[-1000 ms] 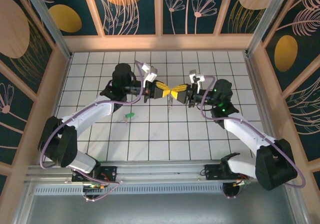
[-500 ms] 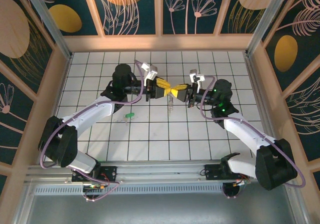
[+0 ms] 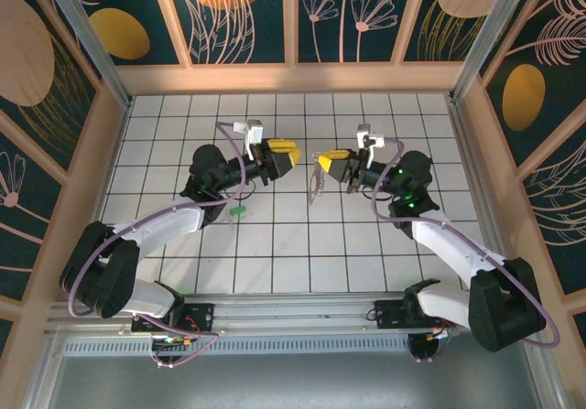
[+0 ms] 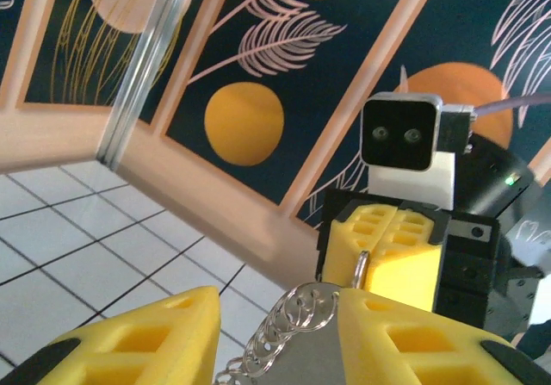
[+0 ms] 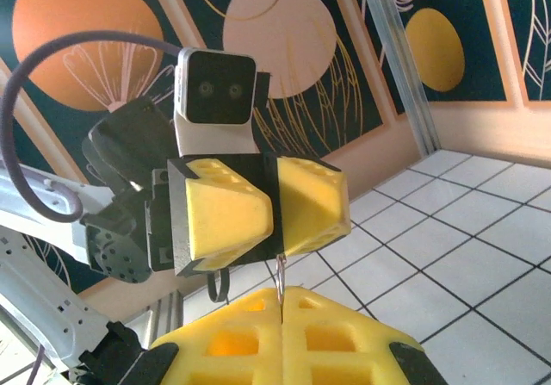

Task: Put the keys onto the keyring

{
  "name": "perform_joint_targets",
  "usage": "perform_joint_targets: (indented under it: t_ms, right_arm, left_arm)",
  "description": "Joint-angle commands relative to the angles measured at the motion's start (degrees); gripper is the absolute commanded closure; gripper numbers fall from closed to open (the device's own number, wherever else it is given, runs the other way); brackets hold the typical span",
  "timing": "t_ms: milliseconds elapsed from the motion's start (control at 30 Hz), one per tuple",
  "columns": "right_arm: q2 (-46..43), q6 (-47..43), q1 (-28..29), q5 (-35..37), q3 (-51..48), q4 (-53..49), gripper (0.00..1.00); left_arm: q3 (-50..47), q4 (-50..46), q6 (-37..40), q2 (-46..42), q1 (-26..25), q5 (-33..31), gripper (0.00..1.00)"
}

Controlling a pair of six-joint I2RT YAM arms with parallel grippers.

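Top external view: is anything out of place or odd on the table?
Yes. The green-headed key lies alone on the tiles beside the left arm. It is well apart from the keyring, which hangs from the shut right gripper. The left gripper is open, facing the ring.

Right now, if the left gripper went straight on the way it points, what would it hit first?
Most likely the keyring, pinched in the shut right gripper straight ahead; its coiled end sits beyond the open fingers of the left gripper. Depth is unclear, but the right gripper would come next.
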Motion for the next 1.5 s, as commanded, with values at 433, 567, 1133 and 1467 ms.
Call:
perform_joint_targets:
  t_ms: [433,567,1133,1467]
  right_arm:
    - [1.94,5.78,2.72,0.01,0.63,11.14,1.00]
    - [2.98,6.08,3.42,0.01,1.23,11.97,1.00]
    - [3.50,5.70,4.87,0.53,2.16,11.37,1.00]
    - [3.17,5.95,5.27,0.23,2.48,11.40,1.00]
  left_arm:
    - [-1.23,23.20,-12.57,4.99,-0.14,7.91,0.60]
    - [-1.11,24.03,-13.22,5.41,-0.22,8.52,0.61]
    - [-2.24,22.76,-11.26,5.27,-0.22,7.17,0.62]
    - [-1.15,22.98,-11.98,6.98,-0.31,9.06,0.62]
